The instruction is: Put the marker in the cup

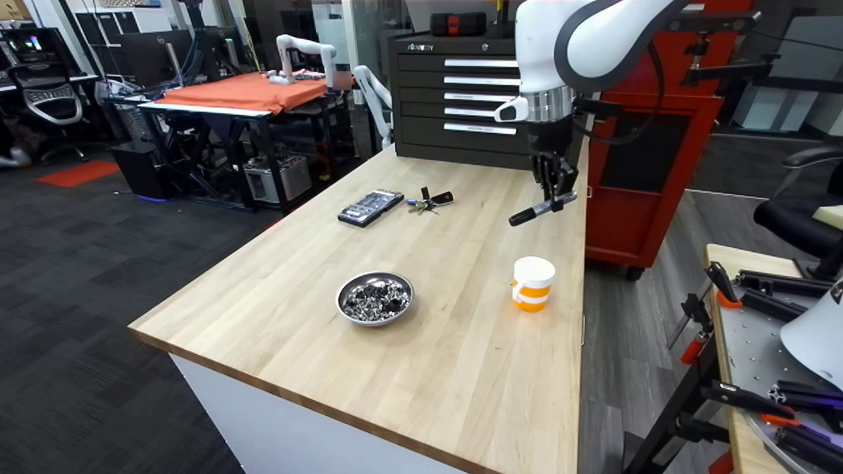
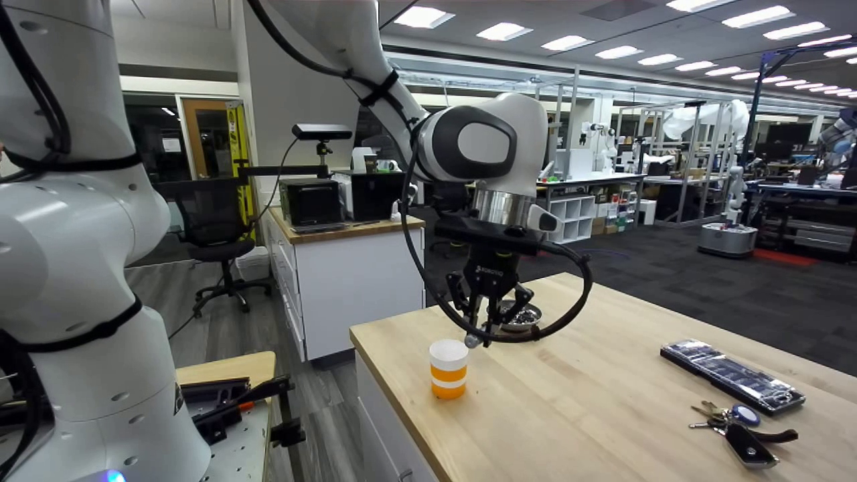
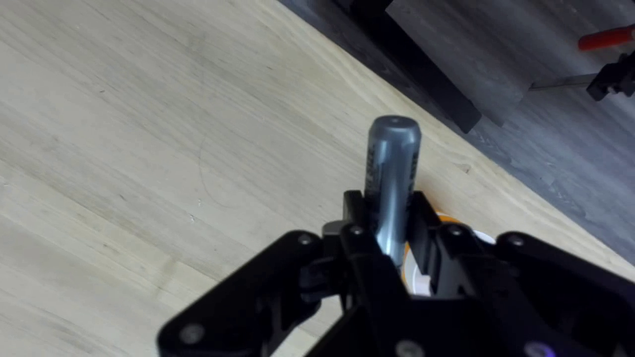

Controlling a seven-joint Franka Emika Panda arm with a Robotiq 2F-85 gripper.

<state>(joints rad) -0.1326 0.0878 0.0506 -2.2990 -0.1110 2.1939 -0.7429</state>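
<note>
The table (image 1: 448, 355) is spreading beneath the robot arm (image 1: 596, 51), which is arching over it. The gripper (image 3: 387, 206) is pointing down, set narrow. The cup (image 1: 532, 284) is standing upright on the table. The marker (image 1: 542, 209) is hanging tilted in the gripper's hold, above the table and outside the cup. Grasp and lift are looking done; aligning, lowering and release are seemingly remaining.

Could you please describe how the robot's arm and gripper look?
The arm is white and rounded, with dark grey joint trim, a silver metal ring, black straps and a looping black cable. The gripper is black, with jointed fingers and pale lettering.
</note>
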